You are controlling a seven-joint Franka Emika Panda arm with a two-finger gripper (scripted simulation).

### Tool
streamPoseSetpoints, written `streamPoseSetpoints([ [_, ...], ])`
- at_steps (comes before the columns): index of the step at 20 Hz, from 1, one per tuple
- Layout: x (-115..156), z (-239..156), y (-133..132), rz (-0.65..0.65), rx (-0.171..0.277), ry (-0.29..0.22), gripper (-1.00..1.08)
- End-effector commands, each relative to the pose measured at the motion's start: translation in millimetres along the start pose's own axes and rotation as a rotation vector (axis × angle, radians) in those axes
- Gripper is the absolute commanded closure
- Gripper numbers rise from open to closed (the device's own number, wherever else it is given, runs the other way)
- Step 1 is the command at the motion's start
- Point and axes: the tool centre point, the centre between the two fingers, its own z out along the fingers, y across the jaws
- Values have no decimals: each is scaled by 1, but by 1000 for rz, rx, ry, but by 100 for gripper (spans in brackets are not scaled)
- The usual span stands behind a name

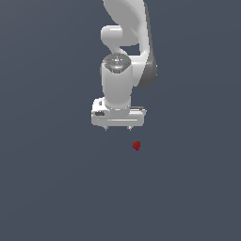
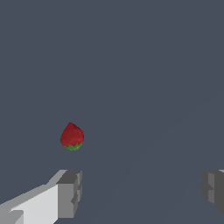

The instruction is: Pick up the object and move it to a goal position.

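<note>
The white arm [image 1: 126,56] hung down over a flat grey floor [image 1: 47,188]. Its gripper [image 1: 117,128] pointed at the floor, and its two short fingers [image 1: 105,127] were spread wide apart with nothing between them. The object [image 1: 136,146] was a tiny red lump. It lay on the floor, near the gripper but not touching it, a bit lower in the exterior view and toward the exterior view's right. In the wrist view the object [image 2: 72,136] looked like a small strawberry, red with a bit of green at one end. It sat outside the gap, near one grey finger [image 2: 70,192]. The other finger showed at the edge of that picture.
</note>
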Motion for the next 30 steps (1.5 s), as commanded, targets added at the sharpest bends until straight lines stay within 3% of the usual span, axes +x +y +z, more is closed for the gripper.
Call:
streamPoseSetpoints([
  [1, 0, 0, 0, 0, 0, 0, -92],
  [18, 2, 7, -5, 54, 17, -19, -92],
  [30, 3, 44, -41, 186, 14, -17, -92],
])
